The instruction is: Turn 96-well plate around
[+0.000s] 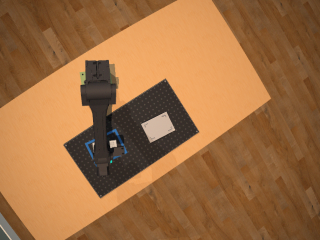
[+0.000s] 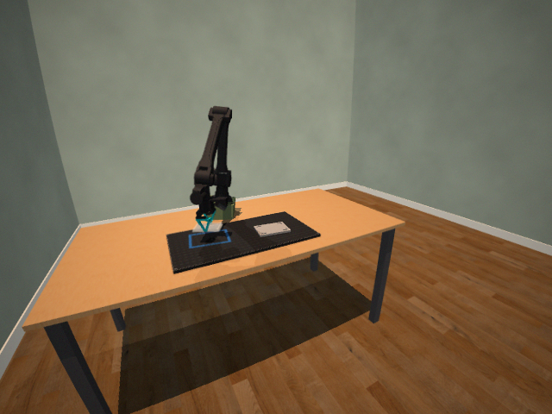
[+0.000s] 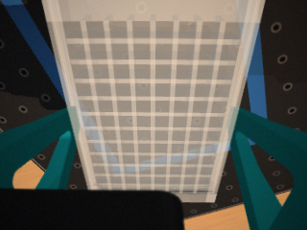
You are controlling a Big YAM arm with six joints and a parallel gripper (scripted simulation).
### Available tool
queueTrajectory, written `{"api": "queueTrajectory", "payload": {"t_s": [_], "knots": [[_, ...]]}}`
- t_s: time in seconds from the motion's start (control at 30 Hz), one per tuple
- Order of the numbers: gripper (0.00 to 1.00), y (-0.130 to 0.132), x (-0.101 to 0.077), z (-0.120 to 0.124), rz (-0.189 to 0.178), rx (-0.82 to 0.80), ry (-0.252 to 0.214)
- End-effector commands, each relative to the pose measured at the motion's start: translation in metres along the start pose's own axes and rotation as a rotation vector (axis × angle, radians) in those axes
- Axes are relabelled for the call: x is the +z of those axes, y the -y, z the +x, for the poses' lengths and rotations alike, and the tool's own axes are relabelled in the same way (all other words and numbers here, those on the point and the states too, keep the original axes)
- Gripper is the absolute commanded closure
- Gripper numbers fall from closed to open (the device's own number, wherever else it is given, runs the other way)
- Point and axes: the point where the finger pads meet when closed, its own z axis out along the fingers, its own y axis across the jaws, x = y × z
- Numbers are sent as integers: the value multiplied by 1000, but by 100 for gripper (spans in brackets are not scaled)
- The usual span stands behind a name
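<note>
My gripper [image 3: 153, 115] is shut on the 96-well plate [image 3: 153, 96], its teal fingers clamped on the two long sides. The plate is pale and translucent with a grid of wells, and it hangs a little above the deck over the blue taped outline B1. In the overhead view the arm hides most of the plate [image 1: 112, 143]; in the side view the plate [image 2: 204, 225] shows just above B1 [image 2: 209, 238]. The nest N1 [image 1: 158, 126] is a light grey slab with corner locators and stands empty, also seen in the side view [image 2: 272, 228]. I cannot make out the plate's cut corner.
The black perforated deck [image 1: 131, 136] carries both B1 and N1 on the orange table [image 1: 180, 51]. The arm's base with a green block [image 1: 96, 74] stands behind the deck's left half. The table's front edge runs close to the deck.
</note>
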Motion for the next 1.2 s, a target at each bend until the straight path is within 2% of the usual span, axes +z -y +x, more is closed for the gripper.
{"api": "queueTrajectory", "payload": {"t_s": [0.0,1.17], "knots": [[100,7,3,-2,15,1,3],[100,3,25,-2,8,2,3]]}}
